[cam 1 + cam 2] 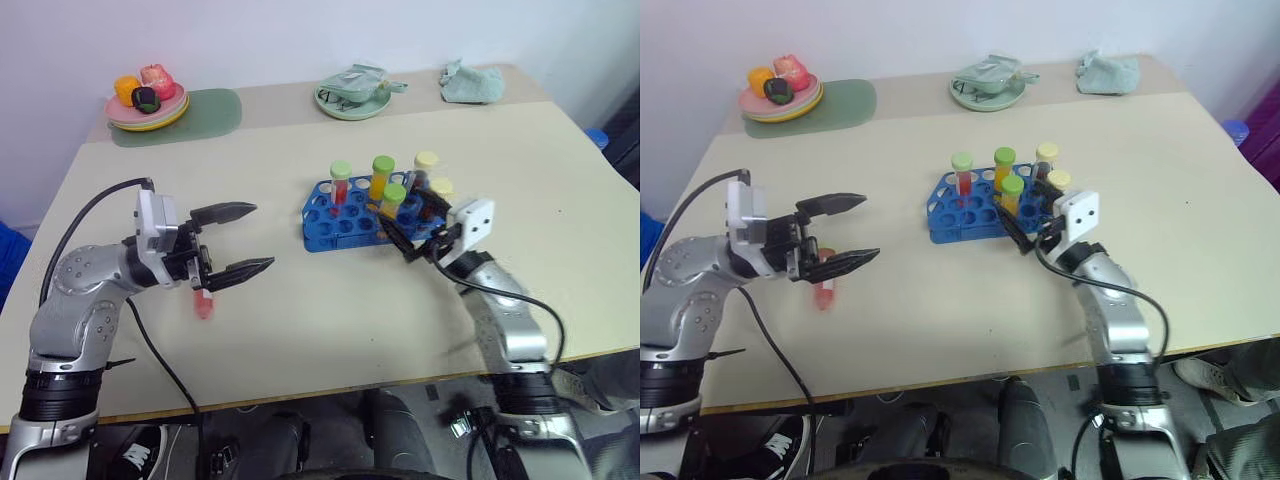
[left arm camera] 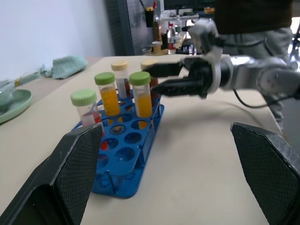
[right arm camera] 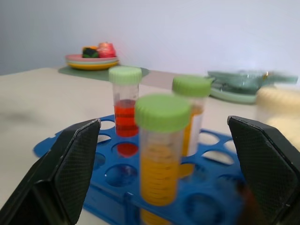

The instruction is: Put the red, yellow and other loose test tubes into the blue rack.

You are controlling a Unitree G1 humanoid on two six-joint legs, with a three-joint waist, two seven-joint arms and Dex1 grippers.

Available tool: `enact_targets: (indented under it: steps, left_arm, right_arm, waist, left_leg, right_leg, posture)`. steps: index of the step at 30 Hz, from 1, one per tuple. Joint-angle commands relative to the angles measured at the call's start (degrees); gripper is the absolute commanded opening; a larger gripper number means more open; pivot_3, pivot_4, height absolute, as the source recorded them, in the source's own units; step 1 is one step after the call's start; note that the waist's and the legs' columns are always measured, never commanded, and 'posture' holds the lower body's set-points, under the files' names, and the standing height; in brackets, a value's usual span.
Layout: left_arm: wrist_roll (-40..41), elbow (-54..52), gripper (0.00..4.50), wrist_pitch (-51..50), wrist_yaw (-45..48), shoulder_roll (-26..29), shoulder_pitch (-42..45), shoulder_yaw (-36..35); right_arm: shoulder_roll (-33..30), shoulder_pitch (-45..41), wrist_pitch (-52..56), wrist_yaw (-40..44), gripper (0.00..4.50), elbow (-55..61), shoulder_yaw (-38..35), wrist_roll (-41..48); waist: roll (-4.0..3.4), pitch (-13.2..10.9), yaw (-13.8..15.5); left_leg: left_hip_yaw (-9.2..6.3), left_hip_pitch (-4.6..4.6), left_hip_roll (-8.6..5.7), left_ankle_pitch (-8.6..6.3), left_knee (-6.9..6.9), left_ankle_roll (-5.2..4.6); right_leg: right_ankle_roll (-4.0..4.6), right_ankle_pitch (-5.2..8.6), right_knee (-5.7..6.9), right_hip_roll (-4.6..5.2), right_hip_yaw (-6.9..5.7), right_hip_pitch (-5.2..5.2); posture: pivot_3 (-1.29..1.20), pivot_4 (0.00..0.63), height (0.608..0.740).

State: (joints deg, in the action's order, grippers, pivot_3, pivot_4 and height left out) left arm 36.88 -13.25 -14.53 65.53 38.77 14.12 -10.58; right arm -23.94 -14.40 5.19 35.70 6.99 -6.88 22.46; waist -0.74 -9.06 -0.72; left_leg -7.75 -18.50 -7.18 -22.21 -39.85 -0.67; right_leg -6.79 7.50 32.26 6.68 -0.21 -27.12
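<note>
Standing upright in the round holes of the blue rack (image 1: 345, 215) are five capped tubes: a red tube (image 1: 340, 185) with a pale green cap, two yellow tubes (image 1: 381, 178) with green caps, and two dark tubes (image 1: 425, 170) with pale yellow caps at the end nearest the right arm. The rack is seen as a glossy, bright blue plastic rectangle in two tiers, set near the middle of a smooth, matte cream bench (image 1: 300, 320). The right pincer (image 1: 412, 238) is held just beside the rack's right end, its two black, cross-hatched fingers spread wide with nothing between them; the nearer yellow tube is framed by them in the right wrist view. The left pincer (image 1: 238, 240) is held well apart from the rack, pointing toward it, its tapered black fingers wide open and empty. A small red, clear tube (image 1: 203, 303) is seen lying on the bench under the left pincer. Along the far edge of the bench are placed a stack of pastel plates (image 1: 148, 110) bearing toy foods on a green mat (image 1: 215, 110), a pale green dish (image 1: 352, 98), and a crumpled green cloth (image 1: 472, 83). A black cable (image 1: 85, 215) loops over the left arm.
</note>
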Motion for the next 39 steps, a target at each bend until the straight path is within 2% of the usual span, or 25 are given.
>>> enact_targets:
  steps: [1, 4, 7, 12, 14, 19, 22, 25, 26, 28, 30, 34, 37, 39]
  left_arm:
    - [1.53, -2.16, 4.50, -0.51, -0.38, 1.49, -0.62, -2.67]
    - [1.25, -1.79, 4.50, -0.51, -0.07, 2.32, -1.17, -3.08]
    - [-2.54, -1.13, 4.50, -0.10, -2.89, 3.43, -1.26, -2.75]
    - [-5.21, -6.86, 4.50, -7.45, -12.25, 6.26, -1.38, -3.28]
    - [-7.00, -10.92, 4.50, -13.23, -19.54, 6.93, -0.87, -3.50]
    - [-2.30, -25.07, 4.50, -35.33, -35.80, 7.19, -1.51, -6.57]
    - [-0.36, -29.43, 4.50, -52.46, -45.31, 6.29, 0.57, -10.79]
    - [-0.53, -31.25, 4.50, -62.66, -48.89, 7.61, 3.63, -11.54]
    - [1.16, -29.78, 4.50, -69.49, -49.27, 5.31, 7.24, -13.52]
    - [4.18, -27.20, 4.50, -76.90, -50.50, 3.06, 11.18, -16.07]
    - [8.41, -22.22, 4.50, -77.97, -54.72, 6.98, 10.49, -14.90]
    - [23.08, -9.08, 4.50, -77.97, -61.45, 13.58, 12.84, -12.07]
    - [38.09, 3.76, 4.50, -77.97, -71.26, 18.64, 15.87, -8.09]
    - [46.53, 10.81, 4.50, -77.97, -76.48, 21.91, 18.77, -2.99]
  right_arm:
    - [-6.60, 0.48, 6.28, 6.51, 4.45, 9.33, -4.00, 8.89]
    - [-12.99, -0.30, 13.14, 12.39, 4.45, 12.09, -6.78, 17.14]
    - [-19.11, -3.52, 19.60, 20.64, 4.45, 12.41, -7.80, 25.52]
    - [-22.09, -11.93, 23.79, 28.46, 4.45, 8.47, -4.32, 28.13]
    - [-21.71, -14.46, 22.90, 31.48, 4.45, 6.49, -2.83, 26.77]
    - [-19.65, -16.57, 16.25, 37.40, 4.45, 1.79, 0.44, 21.03]
    - [-18.12, -16.97, 14.94, 38.43, 4.45, 1.44, 1.15, 20.07]
    - [-17.52, -16.82, 15.12, 38.53, 4.45, 1.99, 1.20, 19.94]
    - [-17.60, -16.42, 14.84, 38.97, 4.45, 2.00, 1.17, 19.70]
    - [-17.58, -15.98, 14.80, 39.25, 4.45, 2.08, 1.11, 19.49]
    - [-17.83, -15.46, 15.53, 39.44, 4.45, 2.74, 1.00, 19.83]
    - [-17.64, -14.66, 16.41, 38.93, 4.45, 3.84, 1.06, 20.15]
    - [-17.65, -13.72, 17.02, 38.54, 4.45, 4.77, 0.89, 20.33]
    - [-17.81, -12.87, 17.09, 38.51, 4.45, 5.34, 0.78, 20.12]
  waist:
    - [0.00, -0.01, 0.06]
    - [0.02, -0.01, 0.14]
    - [0.02, -0.01, 0.16]
    - [0.09, -0.05, 0.19]
    - [0.10, -0.06, 0.28]
    - [0.13, -0.07, 1.07]
    - [0.13, -0.07, 1.35]
    - [0.13, -0.07, 1.55]
    - [0.13, -0.07, 1.65]
    - [0.18, -0.04, 1.70]
    - [0.18, -0.04, 1.36]
    - [0.16, -0.05, 1.00]
    - [0.17, -0.05, 1.27]
    - [0.17, -0.05, 1.50]
  left_leg:
    - [0.00, -0.01, 0.00, 0.00, 0.00, 0.00]
    - [0.00, 0.02, 0.01, -0.01, -0.01, -0.01]
    - [0.01, 0.03, 0.02, -0.02, -0.03, -0.04]
    - [0.02, 0.04, 0.05, -0.04, -0.03, -0.06]
    - [0.02, 0.02, 0.05, -0.05, -0.04, -0.07]
    - [0.03, 0.00, 0.03, -0.07, -0.06, -0.10]
    - [0.03, 0.01, 0.03, -0.07, -0.07, -0.08]
    - [0.02, 0.01, 0.03, -0.07, -0.11, -0.04]
    - [0.02, 0.01, 0.02, -0.07, -0.12, -0.03]
    - [-0.03, 0.02, -0.01, -0.07, -0.16, -0.03]
    - [-0.05, 0.05, 0.00, -0.08, -0.15, -0.02]
    - [-0.05, 0.05, 0.09, -0.14, -0.06, 0.14]
    - [-0.06, 0.05, 0.08, -0.15, -0.12, 0.15]
    - [-0.07, 0.05, 0.06, -0.15, -0.12, 0.15]
  right_leg:
    - [0.00, 0.00, -0.01, 0.00, 0.00, 0.00]
    - [0.00, 0.00, -0.09, 0.01, 0.00, 0.05]
    - [0.00, 0.00, -0.13, 0.01, 0.00, 0.09]
    - [0.00, 0.00, -0.14, 0.02, 0.00, 0.10]
    - [0.00, 0.00, -0.14, 0.02, 0.00, 0.10]
    - [-0.01, 0.00, -0.08, 0.03, 0.00, 0.10]
    - [-0.01, -0.01, -0.05, 0.03, 0.00, 0.08]
    - [-0.01, 0.00, -0.04, 0.02, 0.00, 0.06]
    - [-0.01, 0.00, -0.03, 0.02, 0.00, 0.07]
    - [-0.01, 0.00, -0.02, 0.03, -0.01, 0.14]
    - [-0.01, 0.00, 0.03, 0.02, -0.02, 0.14]
    - [0.01, 0.01, 0.08, -0.13, -0.01, -0.06]
    - [0.01, 0.01, 0.07, -0.12, 0.00, -0.02]
    - [0.01, 0.01, 0.08, -0.11, 0.01, -0.02]
  posture:
    - [0.00, 0.150, 0.740]
    - [0.00, 0.150, 0.740]
    - [0.00, 0.150, 0.740]
    - [0.00, 0.150, 0.740]
    - [0.00, 0.150, 0.740]
    - [0.00, 0.150, 0.740]
    - [0.00, 0.150, 0.740]
    - [0.00, 0.150, 0.740]
    - [0.00, 0.150, 0.740]
    - [0.00, 0.150, 0.740]
    - [0.00, 0.150, 0.740]
    - [0.00, 0.150, 0.740]
    - [0.00, 0.150, 0.740]
    - [0.00, 0.150, 0.740]
